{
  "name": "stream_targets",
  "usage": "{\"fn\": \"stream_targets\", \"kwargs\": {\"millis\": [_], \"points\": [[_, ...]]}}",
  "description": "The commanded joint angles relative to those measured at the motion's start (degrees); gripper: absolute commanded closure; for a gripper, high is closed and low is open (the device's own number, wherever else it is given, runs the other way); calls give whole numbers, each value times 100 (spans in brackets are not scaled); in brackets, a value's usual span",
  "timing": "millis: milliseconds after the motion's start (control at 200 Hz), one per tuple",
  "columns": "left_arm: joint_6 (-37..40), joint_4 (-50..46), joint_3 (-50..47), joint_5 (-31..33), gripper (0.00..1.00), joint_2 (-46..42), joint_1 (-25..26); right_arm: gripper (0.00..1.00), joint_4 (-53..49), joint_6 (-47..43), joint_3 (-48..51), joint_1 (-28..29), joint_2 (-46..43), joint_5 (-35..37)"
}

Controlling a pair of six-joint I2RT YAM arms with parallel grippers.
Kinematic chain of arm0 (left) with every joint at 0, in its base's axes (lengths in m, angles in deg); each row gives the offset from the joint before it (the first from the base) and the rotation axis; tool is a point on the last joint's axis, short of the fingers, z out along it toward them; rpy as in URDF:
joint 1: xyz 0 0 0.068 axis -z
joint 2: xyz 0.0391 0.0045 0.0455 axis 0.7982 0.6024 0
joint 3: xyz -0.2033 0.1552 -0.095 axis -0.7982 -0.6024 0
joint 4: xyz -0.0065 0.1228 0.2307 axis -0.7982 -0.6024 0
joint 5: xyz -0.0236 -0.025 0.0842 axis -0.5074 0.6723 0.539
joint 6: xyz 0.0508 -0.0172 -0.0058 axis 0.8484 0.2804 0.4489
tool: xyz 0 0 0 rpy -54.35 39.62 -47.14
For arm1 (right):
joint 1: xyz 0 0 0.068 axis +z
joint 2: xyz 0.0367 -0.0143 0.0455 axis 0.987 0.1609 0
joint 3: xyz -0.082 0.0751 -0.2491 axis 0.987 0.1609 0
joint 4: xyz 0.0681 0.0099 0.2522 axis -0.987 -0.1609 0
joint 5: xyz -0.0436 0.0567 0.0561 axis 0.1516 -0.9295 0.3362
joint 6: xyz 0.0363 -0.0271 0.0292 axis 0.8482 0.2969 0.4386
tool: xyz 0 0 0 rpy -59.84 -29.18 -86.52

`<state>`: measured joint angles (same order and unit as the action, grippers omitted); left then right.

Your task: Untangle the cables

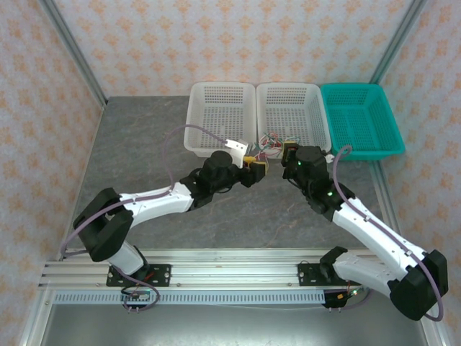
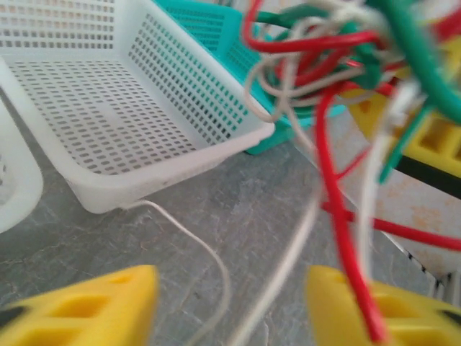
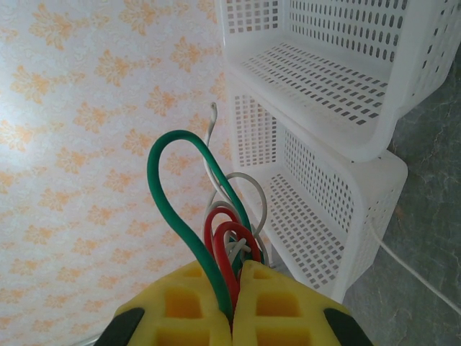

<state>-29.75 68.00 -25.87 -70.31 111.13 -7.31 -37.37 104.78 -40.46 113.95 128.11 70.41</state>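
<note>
Right gripper (image 3: 234, 288) pinches tight on cables (image 3: 153, 176); tangle hangs just right of left gripper (image 2: 230, 306), jaws wide, strands passing between, ungripped.

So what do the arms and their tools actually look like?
The left arm and right arm have white links with bulky black joints. A thick purple cable runs along each. The left tool and right tool have blocky yellow fingers with square recesses.
</note>
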Motion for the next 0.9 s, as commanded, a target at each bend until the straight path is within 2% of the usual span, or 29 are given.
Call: {"fn": "stream_targets", "kwargs": {"millis": [0, 155, 230, 305, 390, 460, 520, 595, 661, 716, 751, 811, 896], "points": [[-95, 136, 64, 583, 100, 10, 1, 100, -233, 19, -213, -66, -157, 123], [-96, -487, -260, 805, 100, -718, -76, 100, -815, -808, -277, -235, -193, -7], [125, -1433, -210, 746, 100, -1167, -88, 100, -1428, -1395, -305, -200, -115, -183], [436, -2564, 34, 517, 100, -1307, -86, 100, -1811, -1497, 103, -61, -18, -359], [480, -3481, 154, 353, 100, -1149, -83, 86, -927, -1188, 1228, 136, 28, -856], [332, -3430, -115, 235, 100, -1025, -85, 72, -6, -1082, 1995, 195, 133, -1308], [215, -3268, -326, 109, 100, -891, -87, 57, -21, -1403, 2196, 195, 140, -1406], [151, -3247, -353, -26, 100, -667, -81, 40, -926, -2430, 1897, 197, -24, -1054], [155, -3339, -236, -85, 100, -481, -74, 32, -1728, -3339, 1556, 201, -181, -591], [156, -3429, -148, -69, 100, -373, -74, 29, -1750, -4505, 1369, 201, -327, -554], [187, -3507, -84, -54, 100, -328, -75, 28, -1524, -5413, 1318, 195, -393, -847], [242, -3615, 9, -34, 100, -288, -75, 28, -926, -6850, 1348, 207, -448, -1922], [290, -3666, 51, -46, 100, -336, -79, 28, -306, -7605, 1553, 217, -405, -2414]]}}
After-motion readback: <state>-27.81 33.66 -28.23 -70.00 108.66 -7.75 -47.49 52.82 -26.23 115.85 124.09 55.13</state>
